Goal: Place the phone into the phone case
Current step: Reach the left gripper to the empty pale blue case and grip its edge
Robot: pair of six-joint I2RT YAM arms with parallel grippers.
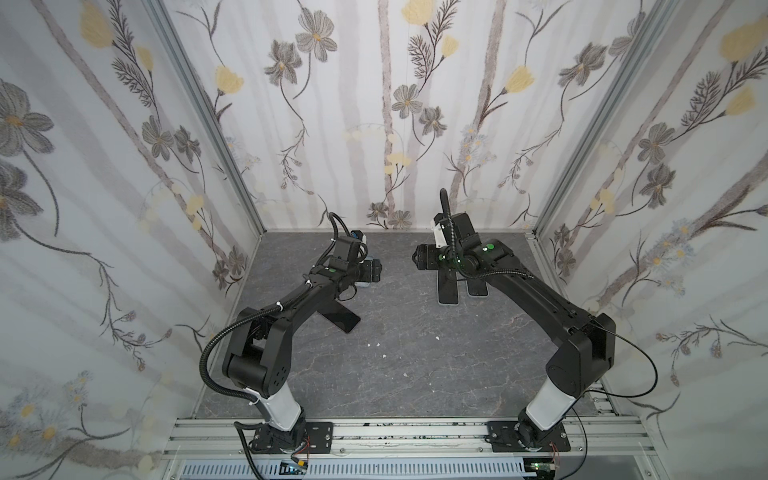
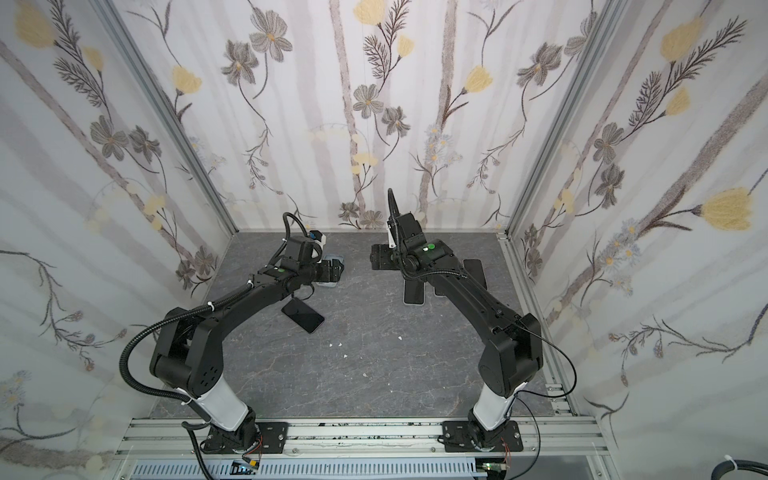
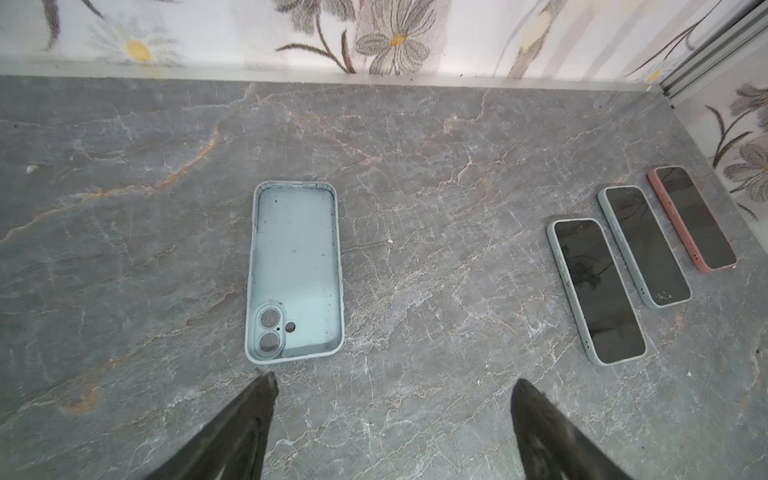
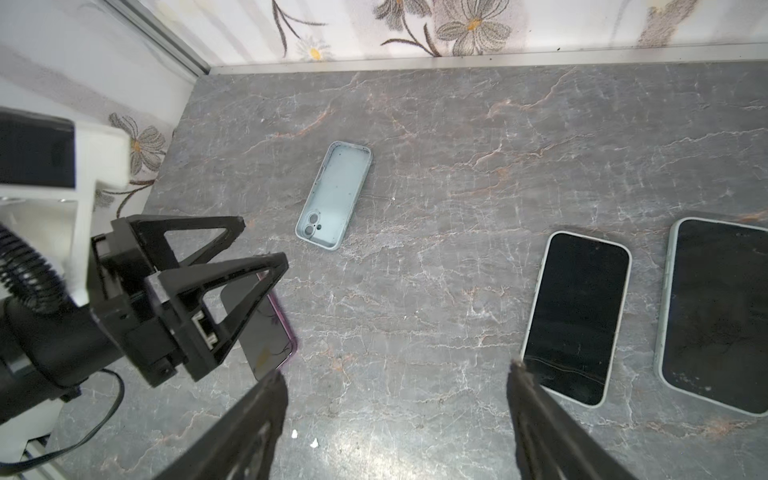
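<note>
The empty pale blue phone case [image 3: 295, 270] lies open side up on the grey stone floor, camera holes toward my left gripper [image 3: 392, 380]. That gripper hovers open just short of the case's camera end, with nothing between its fingers. In both top views it covers most of the case [image 2: 337, 258]. A bare dark phone [image 2: 303, 315] with a purple edge lies flat beside the left forearm, also seen in the right wrist view as the phone [image 4: 266, 328] behind the left gripper [image 4: 264, 242]. My right gripper [image 4: 397, 370] is open and empty above bare floor.
Three cased phones lie side by side at the right: a pale one [image 3: 596, 291], a second pale one [image 3: 644, 245] and a pink one [image 3: 692, 216]. One cased phone [image 4: 575, 316] lies on the floor well below the raised right gripper. Flowered walls enclose three sides. White crumbs [image 1: 376, 344] dot the floor.
</note>
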